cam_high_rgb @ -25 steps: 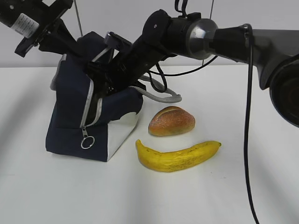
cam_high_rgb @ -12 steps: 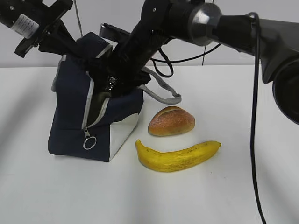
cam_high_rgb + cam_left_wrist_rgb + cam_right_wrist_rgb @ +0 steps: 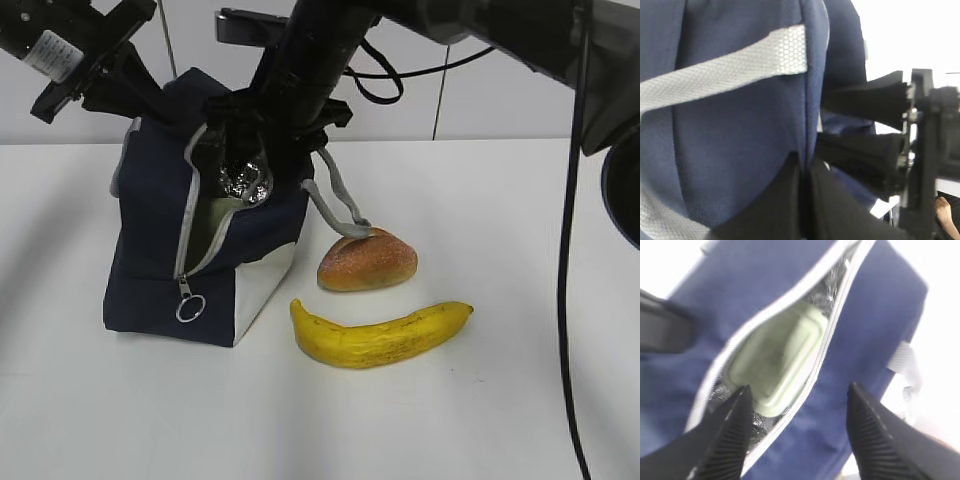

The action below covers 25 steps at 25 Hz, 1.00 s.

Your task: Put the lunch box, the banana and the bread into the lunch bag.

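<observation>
The navy lunch bag (image 3: 150, 270) stands at the left with its zipper gaping and silver lining showing. Inside lies the lunch box (image 3: 780, 357), its sage-green lid up. My right gripper (image 3: 800, 387) hovers open just above the opening, holding nothing; in the exterior view the right gripper (image 3: 250, 140) sits at the bag's mouth. My left gripper (image 3: 805, 200) is shut on a fold of the bag's fabric (image 3: 740, 125) at its top rear edge. The bread (image 3: 367, 262) lies on the table right of the bag. The banana (image 3: 380, 333) lies in front of the bread.
A grey bag handle (image 3: 335, 200) hangs down from the bag and touches the top of the bread. The zipper's ring pull (image 3: 187, 308) dangles at the bag's front. The white table (image 3: 480, 420) carries nothing else in view.
My right arm has risen out of the bag's mouth, leaving the lunch box inside. The grey handle has swung over onto the bread. The left gripper has kept its hold.
</observation>
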Motion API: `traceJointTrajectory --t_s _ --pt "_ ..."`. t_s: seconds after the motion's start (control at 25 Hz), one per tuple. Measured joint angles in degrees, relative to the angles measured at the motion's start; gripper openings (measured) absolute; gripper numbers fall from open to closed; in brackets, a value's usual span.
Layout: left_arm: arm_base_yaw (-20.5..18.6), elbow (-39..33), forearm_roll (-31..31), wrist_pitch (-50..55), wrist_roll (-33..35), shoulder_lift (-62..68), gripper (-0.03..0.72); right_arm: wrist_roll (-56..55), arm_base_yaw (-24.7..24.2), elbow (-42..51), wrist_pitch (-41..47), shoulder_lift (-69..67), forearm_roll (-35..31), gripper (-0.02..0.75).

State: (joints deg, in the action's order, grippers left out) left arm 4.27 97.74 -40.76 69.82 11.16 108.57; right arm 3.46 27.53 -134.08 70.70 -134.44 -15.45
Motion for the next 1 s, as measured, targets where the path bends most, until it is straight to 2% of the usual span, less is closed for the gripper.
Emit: traceJointTrajectory --t_s 0.52,0.68,1.0 --pt "0.00 0.00 0.00 0.04 0.00 0.00 -0.003 0.00 -0.87 1.32 0.87 13.53 5.28 0.442" --pt "0.00 0.00 0.00 0.04 0.00 0.00 -0.003 0.00 -0.87 6.69 1.02 18.29 8.71 0.442" --pt "0.00 0.00 0.00 0.04 0.00 0.00 -0.003 0.45 -0.93 23.21 1.02 26.01 17.11 0.442"
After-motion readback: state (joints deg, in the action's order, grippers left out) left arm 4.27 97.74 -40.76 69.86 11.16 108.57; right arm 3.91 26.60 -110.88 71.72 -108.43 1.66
